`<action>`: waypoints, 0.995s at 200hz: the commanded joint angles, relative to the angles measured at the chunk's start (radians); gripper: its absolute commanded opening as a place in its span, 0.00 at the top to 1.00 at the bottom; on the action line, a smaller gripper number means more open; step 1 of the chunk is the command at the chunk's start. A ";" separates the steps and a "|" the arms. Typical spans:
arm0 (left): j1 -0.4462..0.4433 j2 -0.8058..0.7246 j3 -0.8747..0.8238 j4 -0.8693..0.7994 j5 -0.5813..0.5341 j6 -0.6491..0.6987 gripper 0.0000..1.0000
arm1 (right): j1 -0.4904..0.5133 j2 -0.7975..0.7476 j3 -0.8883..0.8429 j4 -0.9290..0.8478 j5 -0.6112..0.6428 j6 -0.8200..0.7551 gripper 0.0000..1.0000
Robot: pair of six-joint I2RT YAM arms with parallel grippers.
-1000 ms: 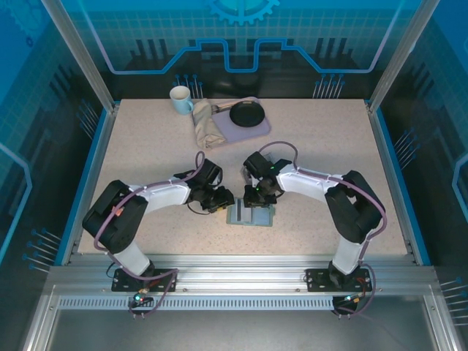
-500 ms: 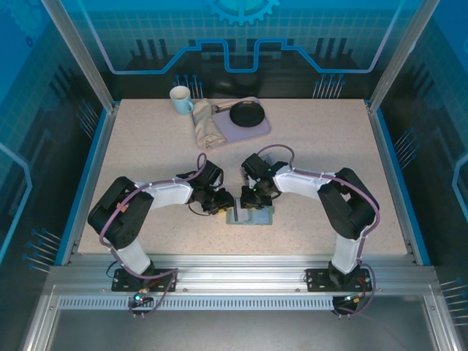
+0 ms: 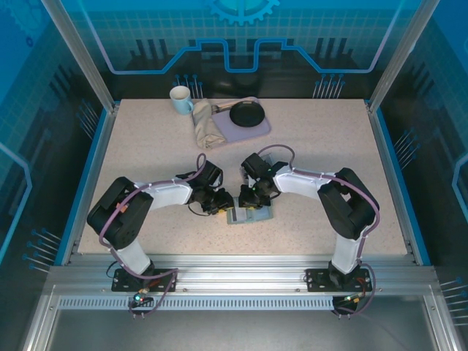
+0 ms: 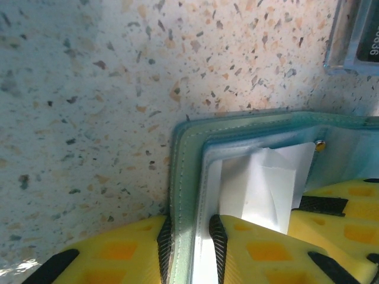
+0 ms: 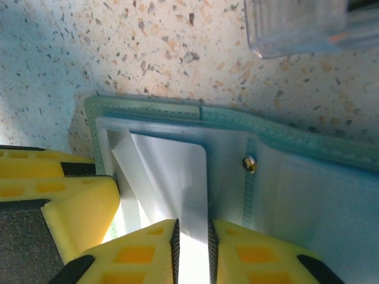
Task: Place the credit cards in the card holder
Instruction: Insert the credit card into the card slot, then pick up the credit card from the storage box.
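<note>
The card holder [image 3: 252, 216] lies open on the table between the two arms, grey-green outside and pale inside. My left gripper [image 4: 189, 242] is part open around the holder's left cover edge [image 4: 183, 177], one pad on each side. My right gripper [image 5: 192, 251] is part open around a pale credit card [image 5: 177, 177] that stands tilted inside the holder [image 5: 237, 118]. That same card [image 4: 266, 189] shows in the left wrist view, with a right finger [image 4: 343, 225] beside it. From above, the left gripper [image 3: 221, 204] and right gripper [image 3: 251, 199] meet over the holder.
A clear open-topped box [image 5: 296, 23] stands on the table just beyond the holder, also seen as the box corner [image 4: 355, 35]. At the back are a white mug [image 3: 180, 100], a folded cloth [image 3: 207, 126] and a black pan [image 3: 247, 115] on a purple mat.
The right arm has drawn in toward the left, bringing its gripper lower over the card holder. The left gripper has narrowed onto the holder's edge.
</note>
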 commanded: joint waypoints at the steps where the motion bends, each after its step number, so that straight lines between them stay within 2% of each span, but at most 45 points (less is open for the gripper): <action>1: -0.011 -0.020 -0.026 -0.006 -0.020 -0.011 0.70 | 0.004 -0.062 -0.002 -0.057 0.028 -0.004 0.73; 20: -0.011 -0.051 -0.025 -0.027 -0.047 -0.008 0.67 | -0.012 -0.109 0.010 -0.082 0.062 -0.040 0.66; 42: -0.010 -0.078 -0.016 -0.051 -0.072 -0.002 0.66 | -0.030 -0.149 0.031 -0.115 0.105 -0.081 0.63; 79: -0.003 -0.106 0.032 -0.088 -0.094 0.014 0.64 | -0.068 -0.187 0.147 -0.233 0.285 -0.191 0.58; 102: 0.019 -0.073 0.097 -0.095 -0.078 0.009 0.63 | -0.086 -0.121 0.275 -0.316 0.388 -0.281 0.61; 115: 0.038 -0.044 0.135 -0.085 -0.056 -0.006 0.62 | -0.092 -0.066 0.344 -0.346 0.405 -0.313 0.67; 137: 0.069 0.000 0.191 -0.062 -0.014 -0.041 0.61 | -0.092 0.023 0.440 -0.378 0.410 -0.351 0.70; 199: 0.103 0.059 0.218 -0.025 0.010 -0.115 0.59 | -0.050 0.204 0.621 -0.457 0.477 -0.390 0.67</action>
